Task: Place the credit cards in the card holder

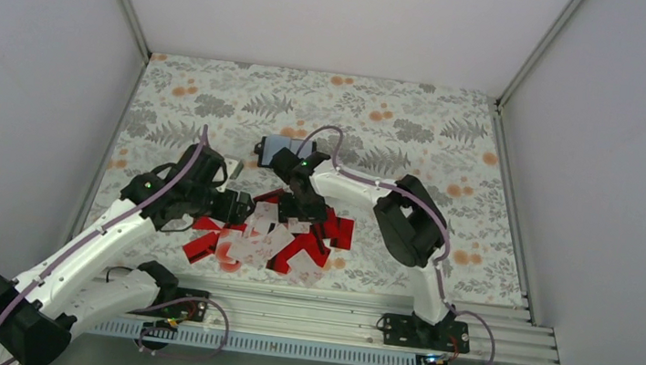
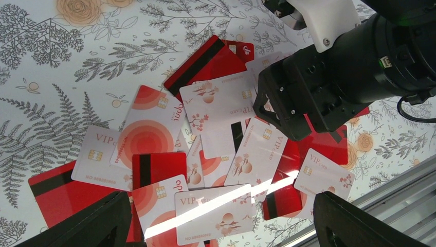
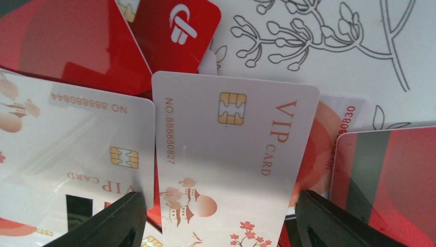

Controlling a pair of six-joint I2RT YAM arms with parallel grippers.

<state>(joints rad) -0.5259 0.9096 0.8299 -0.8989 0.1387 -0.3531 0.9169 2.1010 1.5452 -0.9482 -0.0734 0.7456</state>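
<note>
Several credit cards, red ones and white ones, lie in an overlapping heap on the patterned mat. The black card holder lies open behind the heap, its pale inside facing up. My right gripper is down at the heap's far edge. In the right wrist view a white VIP card lies between its fingers; the right fingertip meets the card's edge and a thin gap shows at the left one. My left gripper hovers open over the heap's left part, with a white VIP card under its gap.
The aluminium rail runs along the near edge, just in front of the heap. The right arm's black wrist fills the upper right of the left wrist view, close to my left gripper. Grey walls enclose the mat on three sides.
</note>
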